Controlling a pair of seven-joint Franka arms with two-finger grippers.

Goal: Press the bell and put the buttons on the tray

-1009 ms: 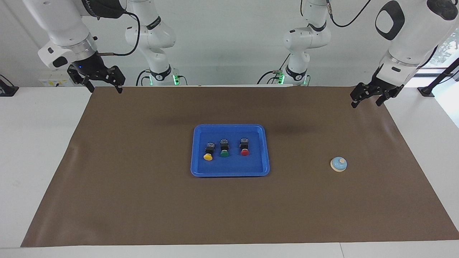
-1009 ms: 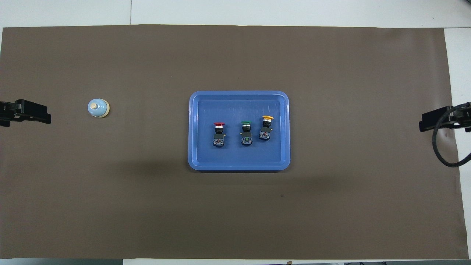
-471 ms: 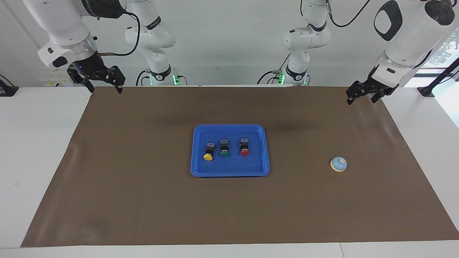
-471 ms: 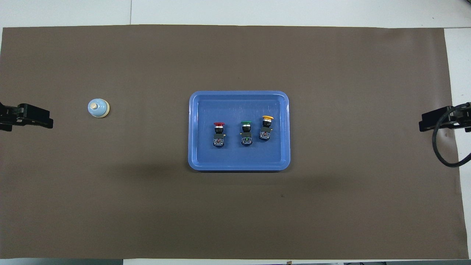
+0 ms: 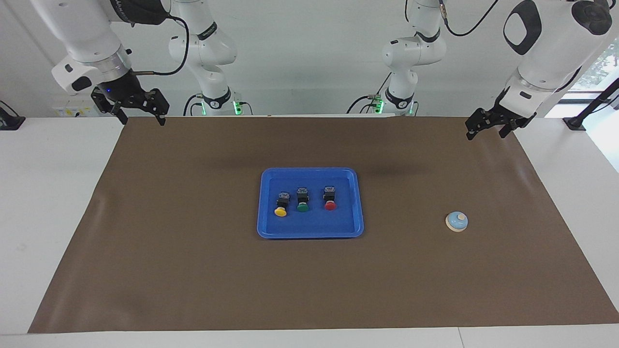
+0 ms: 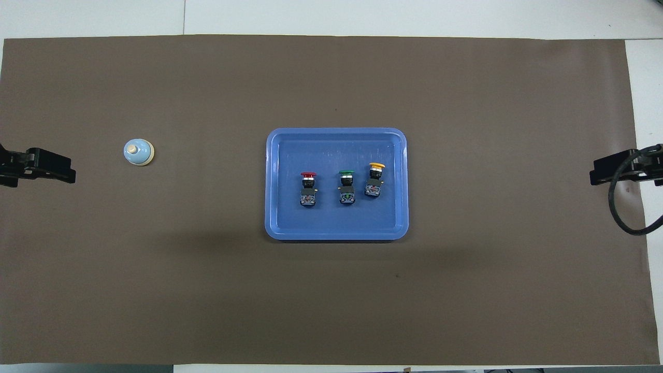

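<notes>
All three buttons (image 5: 303, 199) lie inside the tray (image 5: 309, 232) at frame centre and the bell (image 5: 456, 222) sits alone at centre right, while the left gripper (image 5: 486, 126) and right gripper (image 5: 140, 115), jaws apart and empty, hang in the upper corners, so little seems left

Three buttons (image 5: 302, 199), one tray (image 5: 356, 203), one bell (image 5: 456, 221).

A robotics lab: white robot arms (image 5: 208, 53) bolted along a white bench (image 5: 53, 193) under a brown mat (image 5: 193, 270).
</notes>
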